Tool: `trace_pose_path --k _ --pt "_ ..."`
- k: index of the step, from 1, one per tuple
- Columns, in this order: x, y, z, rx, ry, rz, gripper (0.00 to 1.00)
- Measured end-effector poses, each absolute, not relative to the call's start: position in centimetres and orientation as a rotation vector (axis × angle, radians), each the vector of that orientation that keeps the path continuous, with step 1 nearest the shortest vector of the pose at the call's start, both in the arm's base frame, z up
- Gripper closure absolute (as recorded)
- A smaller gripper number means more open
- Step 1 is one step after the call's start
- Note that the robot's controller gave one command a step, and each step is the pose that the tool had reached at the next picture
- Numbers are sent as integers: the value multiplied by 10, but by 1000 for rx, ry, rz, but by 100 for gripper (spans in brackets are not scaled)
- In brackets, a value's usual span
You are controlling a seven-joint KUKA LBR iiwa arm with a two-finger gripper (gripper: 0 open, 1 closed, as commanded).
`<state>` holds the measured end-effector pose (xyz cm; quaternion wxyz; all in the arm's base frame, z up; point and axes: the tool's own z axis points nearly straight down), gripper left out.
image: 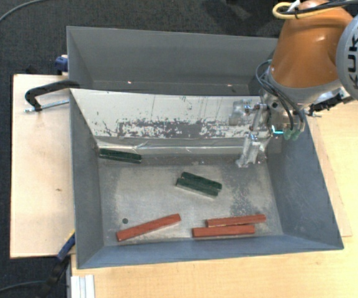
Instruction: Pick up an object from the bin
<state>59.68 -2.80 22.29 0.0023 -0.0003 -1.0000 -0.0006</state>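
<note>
A green block [198, 184] lies nearest the claw [251, 161], just nearer the camera and to its view-left. A green bar [120, 156] lies well apart, far to view-left. Two red sticks [223, 231] touch side by side, nearer the camera than the claw. A third red stick [148, 227] lies farther view-left of them.

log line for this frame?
gripper: back-right of bin | nearest: centre green block | rest: back-left green block, three red bars at front | held: nothing seen
</note>
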Motion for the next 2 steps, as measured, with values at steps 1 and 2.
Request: trace_pose_path --k 1,2 --pt "566 7 74 249 -3124 -4 0" --pt "569 7 79 248 -3134 -2 100"
